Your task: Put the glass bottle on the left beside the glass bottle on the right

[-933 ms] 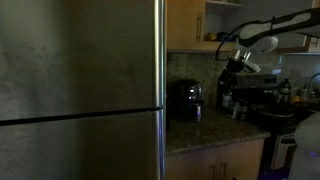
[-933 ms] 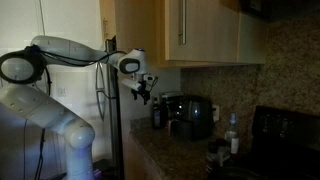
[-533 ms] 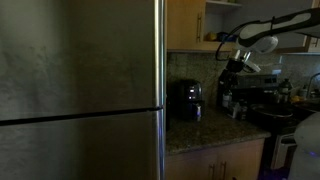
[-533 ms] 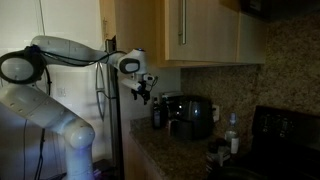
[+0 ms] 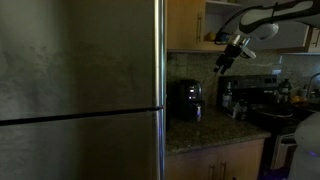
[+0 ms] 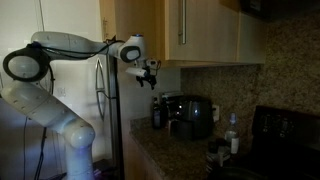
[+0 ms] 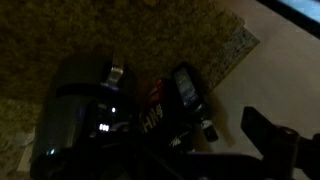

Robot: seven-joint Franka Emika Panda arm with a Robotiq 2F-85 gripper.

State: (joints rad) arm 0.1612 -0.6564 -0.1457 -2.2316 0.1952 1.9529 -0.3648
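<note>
The claw (image 6: 150, 78) hangs in the air, wide open and empty. Below it, a dark glass bottle (image 6: 156, 113) stands on the counter (image 6: 150, 150) beside a black appliance (image 6: 190, 115).

My pincer (image 6: 151, 77) hangs in open air near the upper cabinets (image 6: 190, 30). Below, a black appliance (image 6: 190, 115) and a dark bottle (image 6: 157, 113) crowd the counter (image 6: 150, 152).
</note>
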